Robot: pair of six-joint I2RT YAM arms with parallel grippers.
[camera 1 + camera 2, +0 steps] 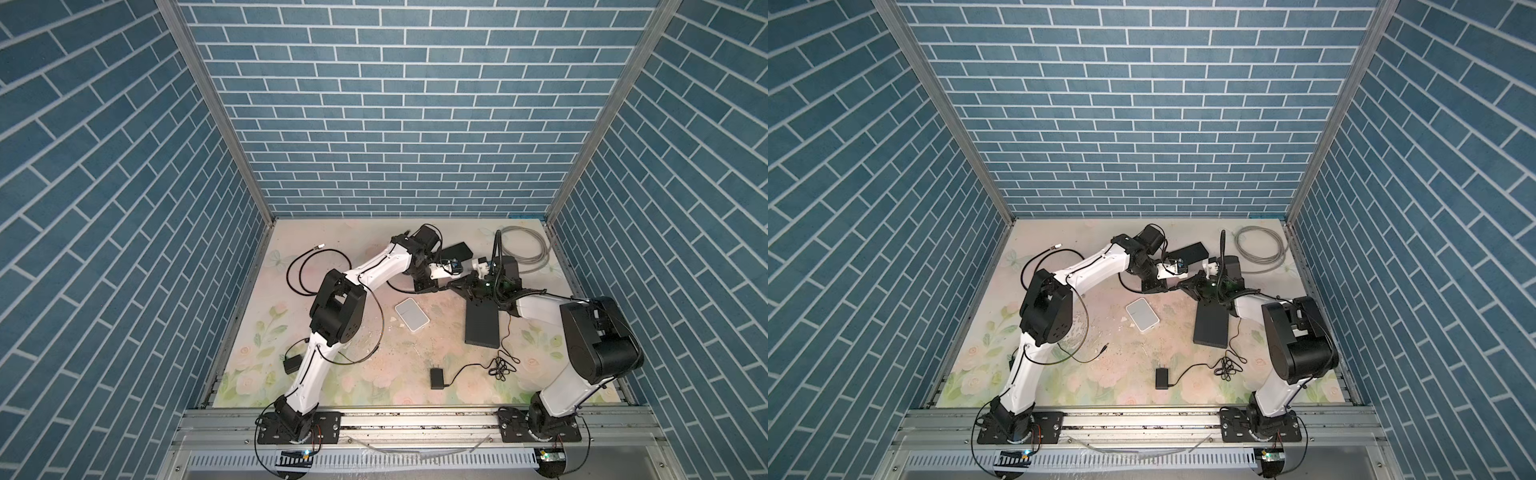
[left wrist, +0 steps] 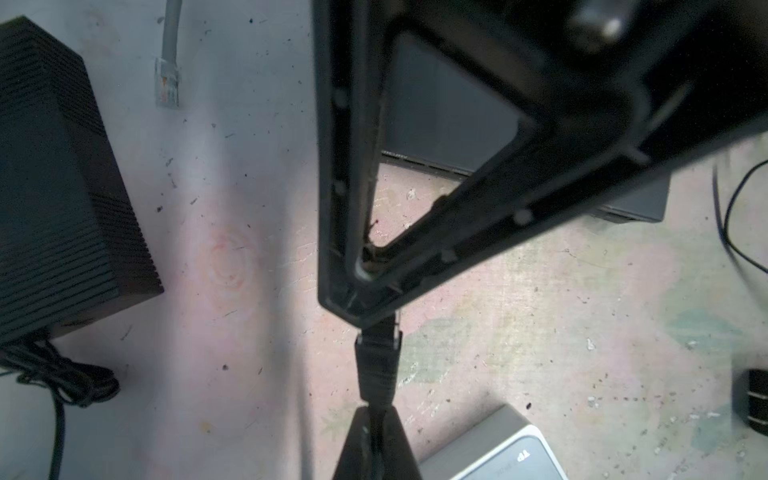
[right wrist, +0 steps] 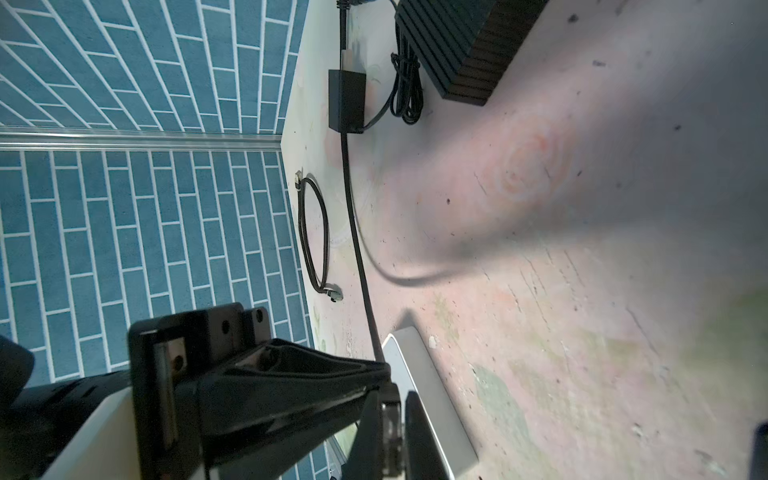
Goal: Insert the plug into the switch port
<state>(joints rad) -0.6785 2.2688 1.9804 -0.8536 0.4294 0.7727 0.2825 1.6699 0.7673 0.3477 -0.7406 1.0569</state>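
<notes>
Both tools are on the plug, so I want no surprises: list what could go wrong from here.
1. The left tool and right tool both pinch the black plug end to end; if either arm moves now, it may twist or slip.
2. Its black cable trails across the table and could tug the plug off line.
3. The white box lies unheld; a push might shove it, and its ports are not visible.

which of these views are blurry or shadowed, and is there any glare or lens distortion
Left wrist view: the right claw looms close, dark and soft, and a broad shadow crosses the mat; the black plug is fairly sharp. Right wrist view: a soft shadow smears beside a fairly sharp black cable mid-frame. Both top views: even light, no glare, brick walls splayed by the wide lens.
</notes>
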